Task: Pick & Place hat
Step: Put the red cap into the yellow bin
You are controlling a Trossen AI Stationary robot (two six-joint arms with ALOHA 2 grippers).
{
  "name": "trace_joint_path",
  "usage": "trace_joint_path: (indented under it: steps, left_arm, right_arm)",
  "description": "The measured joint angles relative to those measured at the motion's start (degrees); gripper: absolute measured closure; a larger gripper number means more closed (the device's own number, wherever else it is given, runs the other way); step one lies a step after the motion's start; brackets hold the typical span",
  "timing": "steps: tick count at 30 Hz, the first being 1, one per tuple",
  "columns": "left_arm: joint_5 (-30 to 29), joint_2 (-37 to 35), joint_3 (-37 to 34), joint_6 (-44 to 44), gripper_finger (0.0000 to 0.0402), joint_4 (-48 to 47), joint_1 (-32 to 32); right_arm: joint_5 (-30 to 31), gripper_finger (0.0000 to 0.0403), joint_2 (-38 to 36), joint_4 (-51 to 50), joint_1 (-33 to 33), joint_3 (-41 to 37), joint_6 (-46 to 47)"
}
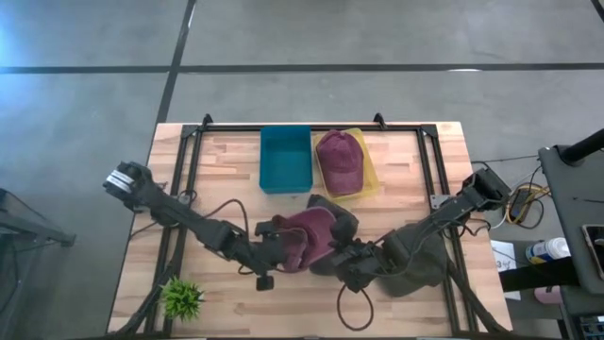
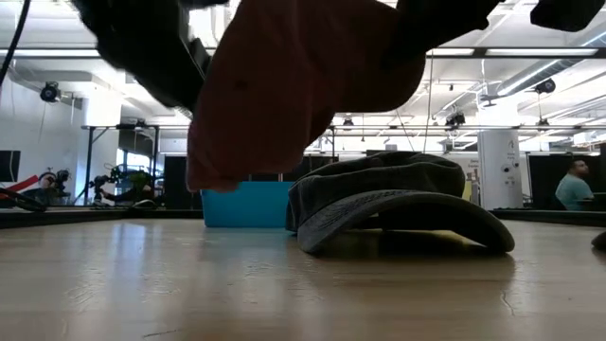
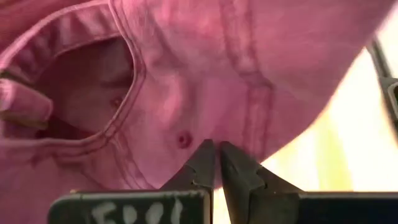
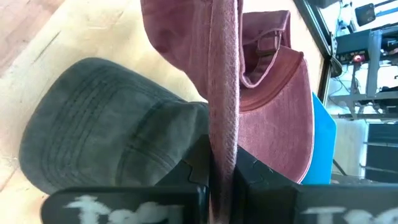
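A maroon cap [image 1: 311,234] hangs in the air between both grippers over the table's middle; in the low view the maroon cap [image 2: 284,85] is clear of the wood. My left gripper [image 1: 276,253] is shut on it from the left, and my right gripper [image 1: 342,257] is shut on it from the right. A dark grey cap [image 1: 420,264] lies crown up under the right arm, with its brim [image 2: 407,218] on the table. A second maroon cap [image 1: 340,161] rests in a yellow bin [image 1: 370,175] by the far edge. My left gripper [image 3: 216,155] pinches a fold of the cap's crown cloth [image 3: 214,134] between its two fingertips, near a small eyelet and beside the back opening [image 3: 81,93]. The cap is lifted clear. My right gripper [image 4: 222,171] pinches the cap's brim [image 4: 224,124] between its two fingers, which lie one on each face of the brim, seen edge-on. The crown [image 4: 273,106] hangs beyond the fingers, clear of the grey cap [image 4: 106,143] below.
A teal bin [image 1: 285,158] stands at the far edge, left of the yellow bin. A small green plant [image 1: 181,297] sits at the near left corner. A dark frame [image 1: 189,189] borders the table. A person [image 2: 573,185] stands in the room behind.
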Motion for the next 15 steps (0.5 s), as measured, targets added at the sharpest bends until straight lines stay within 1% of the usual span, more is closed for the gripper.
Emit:
trace_joint_path:
  steps: [4,9,12,15]
  left_arm:
    - [-0.8,3.8,-1.9,2.3,0.0381,8.6,1.2]
    - [-1.0,8.2,-1.8,2.7,0.0381,17.5,3.0]
    - [-1.0,11.0,-1.9,2.9,0.0381,18.5,3.6]
    - [-0.8,12.2,-1.9,2.6,0.0381,17.8,3.6]
  right_arm:
    - [-3.7,0.039,0.0,1.6,0.0,-0.1,0.0]
    - [-4.1,0.039,0.0,1.8,-0.1,-0.5,-0.2]
    - [-4.7,0.039,0.0,1.2,-0.1,-0.6,-0.5]
    - [-5.5,0.039,0.0,-0.7,-0.1,-1.0,-0.8]
